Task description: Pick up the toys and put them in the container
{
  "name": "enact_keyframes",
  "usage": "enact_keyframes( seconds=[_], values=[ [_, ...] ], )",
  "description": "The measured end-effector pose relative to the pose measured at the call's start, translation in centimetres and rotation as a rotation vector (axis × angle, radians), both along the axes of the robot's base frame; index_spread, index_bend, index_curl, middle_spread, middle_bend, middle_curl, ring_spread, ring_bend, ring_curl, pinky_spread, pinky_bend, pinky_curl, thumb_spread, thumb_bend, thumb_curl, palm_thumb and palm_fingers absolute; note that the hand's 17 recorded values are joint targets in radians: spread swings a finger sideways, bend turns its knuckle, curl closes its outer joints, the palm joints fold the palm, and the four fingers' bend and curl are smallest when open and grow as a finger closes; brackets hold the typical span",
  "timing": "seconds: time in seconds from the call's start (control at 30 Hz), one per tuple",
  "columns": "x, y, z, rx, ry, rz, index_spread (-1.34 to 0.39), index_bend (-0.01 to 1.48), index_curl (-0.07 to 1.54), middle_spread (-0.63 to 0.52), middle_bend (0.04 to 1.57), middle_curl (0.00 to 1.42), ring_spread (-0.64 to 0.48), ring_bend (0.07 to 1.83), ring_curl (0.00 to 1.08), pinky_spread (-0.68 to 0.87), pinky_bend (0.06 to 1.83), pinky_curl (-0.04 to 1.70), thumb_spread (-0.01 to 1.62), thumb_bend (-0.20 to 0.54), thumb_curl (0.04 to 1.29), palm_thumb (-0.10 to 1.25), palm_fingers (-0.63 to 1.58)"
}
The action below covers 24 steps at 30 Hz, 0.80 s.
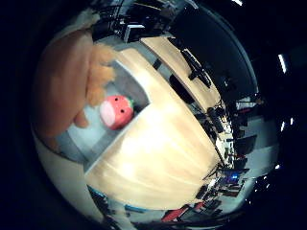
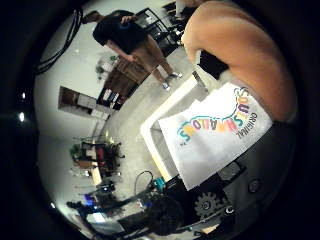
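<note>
From the little-finger side of the palm, two toys show. One is a large orange-tan plush toy (image 1: 60, 86) with a fuzzy, tufted edge; it fills much of the view, so it sits close against the palm. The other is a small round pink-red plush strawberry (image 1: 115, 111) with a green leaf tuft, a pale pink face patch and tiny dark eyes. It lies inside the single grey shallow open container (image 1: 98, 136), near the container's far corner, at about 4 o'clock from the orange plush's fuzzy edge. The container rests on the one light wooden surface (image 1: 163, 153), whose bare top spreads wide beside it.

From the thumb side of the palm, the same orange-tan plush curves across the view, smooth and rounded here, with one white fabric tag (image 2: 215, 137) bearing colourful lettering hanging from it. Black geared parts of the hand (image 2: 210, 205) sit at about 6 o'clock from the tag. Whether the fingers are curled round the plush or straight, I cannot tell.
</note>
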<state>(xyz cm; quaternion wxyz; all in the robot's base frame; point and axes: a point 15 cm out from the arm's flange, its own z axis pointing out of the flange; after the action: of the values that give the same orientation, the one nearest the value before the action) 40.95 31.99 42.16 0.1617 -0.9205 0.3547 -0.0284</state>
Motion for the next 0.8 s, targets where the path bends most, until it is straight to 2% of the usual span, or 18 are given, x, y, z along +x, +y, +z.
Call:
enact_keyframes(
  seconds=[0.03,0.1,0.13,0.2,0.23,0.33,0.43,0.63,0.8],
  values=[
    [0.1,0.1,0.0,0.0,0.001,0.001,-0.6,0.14,0.67,-0.56,0.42,0.78,-0.4,1.08,0.5,-0.53,1.17,0.5,1.11,-0.107,0.42,0.83,1.01],
    [0.1,0.1,-0.2,-0.001,0.005,0.001,-0.59,0.11,0.65,-0.55,0.41,0.77,-0.39,1.08,0.51,-0.55,1.16,0.5,1.07,-0.124,0.37,0.66,0.88],
    [0.1,0.1,-0.2,0.003,0.009,-0.001,-0.59,0.1,0.63,-0.54,0.41,0.77,-0.39,1.06,0.5,-0.54,1.11,0.49,1.04,-0.129,0.35,0.56,0.71],
    [0.1,-0.1,-0.4,0.0,0.019,-0.004,-0.58,0.17,0.64,-0.52,0.45,0.78,-0.38,1.05,0.51,-0.41,0.9,0.47,0.98,-0.13,0.32,0.41,0.44],
    [0.2,-0.1,-0.6,-0.003,0.022,-0.004,-0.58,0.18,0.62,-0.5,0.46,0.77,-0.37,1.01,0.5,-0.29,0.81,0.45,0.95,-0.124,0.31,0.32,0.33],
    [0.5,-0.4,-0.9,-0.008,0.022,0.012,-0.58,0.22,0.58,-0.41,0.38,0.7,-0.27,0.77,0.41,0.0,0.7,0.37,0.85,-0.089,0.29,0.16,0.12],
    [0.4,-0.2,-1.1,-0.015,0.018,0.046,-0.58,0.23,0.54,-0.31,0.28,0.63,-0.14,0.58,0.33,0.2,0.69,0.33,0.78,-0.067,0.29,0.08,0.03],
    [0.2,0.0,-0.9,-0.016,0.011,0.069,-0.56,0.18,0.47,-0.22,0.21,0.54,-0.03,0.46,0.27,0.36,0.65,0.29,0.75,-0.043,0.3,0.04,0.05],
    [0.3,-0.1,-1.2,-0.019,0.014,0.071,-0.54,0.17,0.43,-0.19,0.2,0.5,0.0,0.43,0.26,0.41,0.62,0.27,0.74,-0.039,0.31,0.03,0.08]
  ],
)
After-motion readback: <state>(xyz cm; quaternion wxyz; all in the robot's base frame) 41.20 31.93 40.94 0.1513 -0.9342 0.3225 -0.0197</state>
